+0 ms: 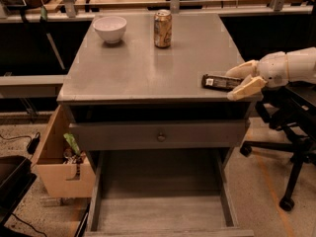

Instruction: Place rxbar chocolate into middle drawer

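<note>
The rxbar chocolate (220, 81), a flat black bar with a small white label, lies on the grey cabinet top (148, 63) near its right front edge. My gripper (244, 79) reaches in from the right at the bar's right end. Its two pale fingers are spread, one behind the bar and one in front of it, and they are open around the end. The bar rests on the top. The middle drawer (160, 209) is pulled out below, at the bottom of the view, with a bare grey plank floor and nothing in it.
A white bowl (109, 28) and a gold soda can (162, 28) stand at the back of the top. A grey drawer front with a round knob (161, 136) sits above the open drawer. A pale tan wooden box (58, 162) stands left; a black office chair (289, 132) stands right.
</note>
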Available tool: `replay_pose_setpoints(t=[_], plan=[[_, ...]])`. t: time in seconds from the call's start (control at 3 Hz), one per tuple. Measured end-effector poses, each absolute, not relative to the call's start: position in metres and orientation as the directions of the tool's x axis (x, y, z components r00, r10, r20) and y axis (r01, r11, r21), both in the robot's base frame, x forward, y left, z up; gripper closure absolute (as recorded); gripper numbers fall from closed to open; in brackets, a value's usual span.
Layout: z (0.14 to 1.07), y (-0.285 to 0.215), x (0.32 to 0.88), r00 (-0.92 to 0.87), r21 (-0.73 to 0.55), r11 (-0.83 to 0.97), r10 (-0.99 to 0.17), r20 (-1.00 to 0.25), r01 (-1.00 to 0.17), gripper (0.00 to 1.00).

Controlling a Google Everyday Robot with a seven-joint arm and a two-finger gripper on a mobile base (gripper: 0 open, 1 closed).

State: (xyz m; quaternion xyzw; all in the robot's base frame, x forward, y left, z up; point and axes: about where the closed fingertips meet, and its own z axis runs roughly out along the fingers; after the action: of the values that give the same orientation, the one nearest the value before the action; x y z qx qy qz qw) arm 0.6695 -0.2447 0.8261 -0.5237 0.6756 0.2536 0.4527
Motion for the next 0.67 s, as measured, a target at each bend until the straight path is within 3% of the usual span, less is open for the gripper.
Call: replay_pose_setpoints(t=[0.33, 0.67], plan=[[0.8262, -0.2446, 0.6695, -0.042, -0.131, 0.323, -0.478, -0.877, -0.937, 1.0], [0.8261, -0.2445, 0.6696, -0.042, -0.131, 0.323, -0.478, -0.877, -0.937, 0.83]])
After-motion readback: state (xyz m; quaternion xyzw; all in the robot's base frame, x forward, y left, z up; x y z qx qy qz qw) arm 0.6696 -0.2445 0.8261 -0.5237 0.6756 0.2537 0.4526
